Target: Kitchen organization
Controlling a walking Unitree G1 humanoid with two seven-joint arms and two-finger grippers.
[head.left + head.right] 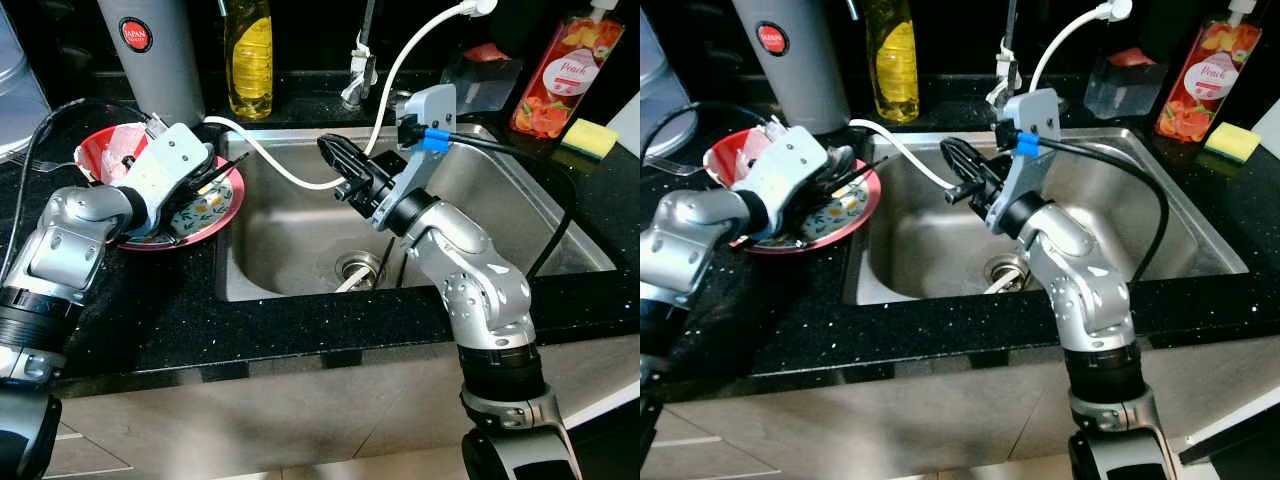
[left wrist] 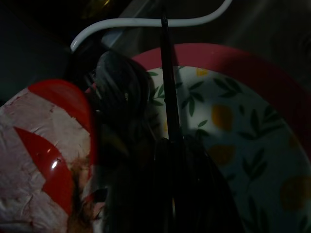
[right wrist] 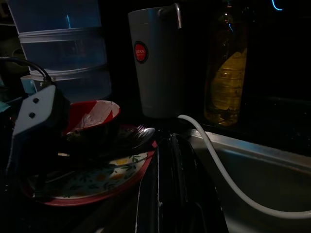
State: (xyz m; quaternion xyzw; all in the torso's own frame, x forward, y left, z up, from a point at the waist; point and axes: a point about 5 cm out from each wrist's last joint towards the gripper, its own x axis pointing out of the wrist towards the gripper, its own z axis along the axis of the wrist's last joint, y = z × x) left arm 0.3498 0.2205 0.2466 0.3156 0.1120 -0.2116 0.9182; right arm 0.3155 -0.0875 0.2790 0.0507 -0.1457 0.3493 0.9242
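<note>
Nearest the head camera, the silver right arm reaches up over the sink (image 1: 560, 225), its right gripper (image 1: 335, 155) hanging above the basin with the two black fingers lying close together and nothing between them that I can make out. Across from it, the left gripper (image 1: 215, 172) sits down on the floral plate (image 1: 215, 210), beside the red bowl (image 1: 105, 150); whether its fingers have closed on anything I cannot tell, since the left wrist view is dark. That view shows a spoon (image 2: 119, 90) lying just beside the fingers, over the plate's leaf pattern. If the spoon is the target, I'd say approach low along the handle and pinch squarely, because thin cutlery can skate on a glazed plate. The plate has a red rim and yellow-and-green print; the bowl looks smeared inside. A white hose (image 1: 270, 155) curves past the plate's edge, near enough to snag.
</note>
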